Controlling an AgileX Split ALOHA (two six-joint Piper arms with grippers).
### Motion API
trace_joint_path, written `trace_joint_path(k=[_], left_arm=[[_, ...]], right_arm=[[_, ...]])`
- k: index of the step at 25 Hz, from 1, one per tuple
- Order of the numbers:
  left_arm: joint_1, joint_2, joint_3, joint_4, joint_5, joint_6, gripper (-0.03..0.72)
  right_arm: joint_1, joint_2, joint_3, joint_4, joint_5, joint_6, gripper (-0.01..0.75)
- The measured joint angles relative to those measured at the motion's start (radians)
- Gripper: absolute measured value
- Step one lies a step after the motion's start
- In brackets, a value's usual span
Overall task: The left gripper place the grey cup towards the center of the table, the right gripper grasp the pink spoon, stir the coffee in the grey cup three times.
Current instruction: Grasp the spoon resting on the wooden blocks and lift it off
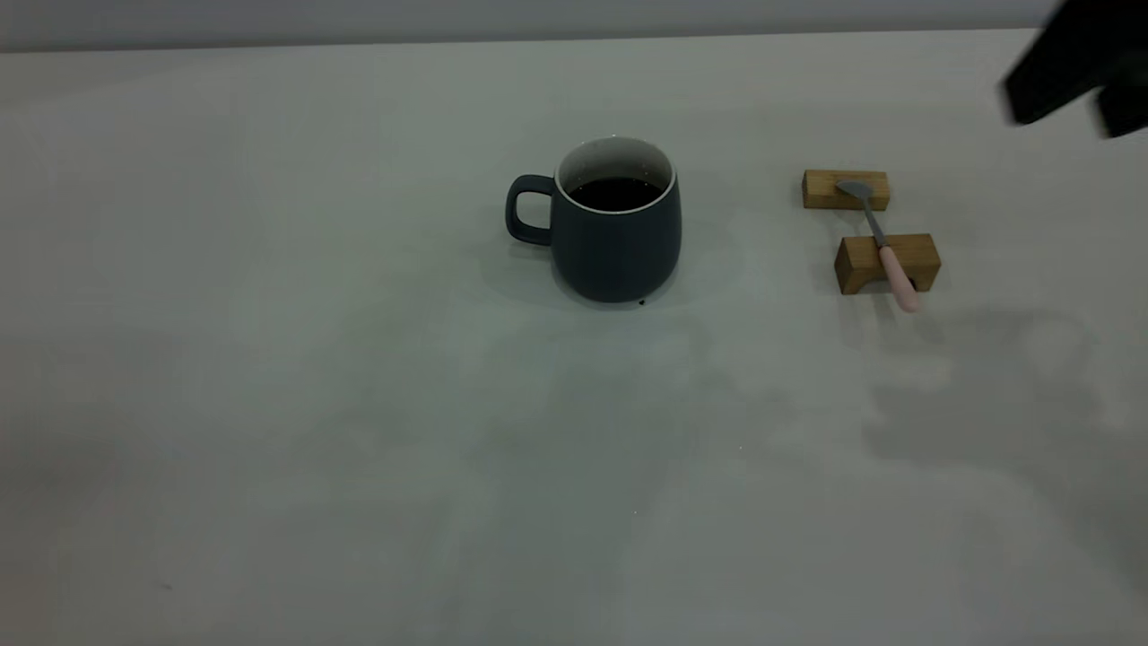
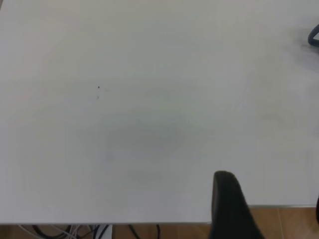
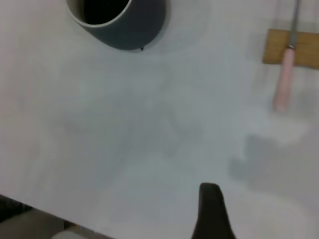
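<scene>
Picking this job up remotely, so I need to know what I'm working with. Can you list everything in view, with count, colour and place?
grey cup: 1, dark slate grey, white inside, near table centre, handle towards the left arm's side.
coffee: dark brown-black, inside the cup.
pink spoon: 1, grey metal bowl, pale pink handle, lying across the blocks.
wooden blocks: 2, tan, right of the cup.
table: 1, off-white.
right gripper: 1, black, raised at the far right corner.
left gripper: 1, black, seen only in its wrist view, over bare table.
</scene>
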State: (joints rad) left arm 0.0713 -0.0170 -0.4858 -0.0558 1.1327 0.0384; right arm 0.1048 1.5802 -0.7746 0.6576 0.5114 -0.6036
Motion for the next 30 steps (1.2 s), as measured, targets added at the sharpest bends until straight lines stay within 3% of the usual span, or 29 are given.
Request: trace_joint_path(k=[6,16,21,30], left_arm=[[0.000,0.000,0.000,0.000,0.000,0.000,0.482],[0.000,0.000,0.000,0.000,0.000,0.000,0.482],[0.000,0.000,0.000,0.000,0.000,0.000,0.482],[0.000,0.000,0.000,0.000,0.000,0.000,0.482]], right_arm=[[0.073,0.271,-0.146,-0.041,0.005,0.064,0.580],[0.087,0.559,-0.392,-0.364,0.036,0.484,0.580],[0.087,0.645,-0.468,-0.468,0.053,0.532,0.580],[0.087,0.728,-0.515,-0.472,0.046,0.541,0.580]])
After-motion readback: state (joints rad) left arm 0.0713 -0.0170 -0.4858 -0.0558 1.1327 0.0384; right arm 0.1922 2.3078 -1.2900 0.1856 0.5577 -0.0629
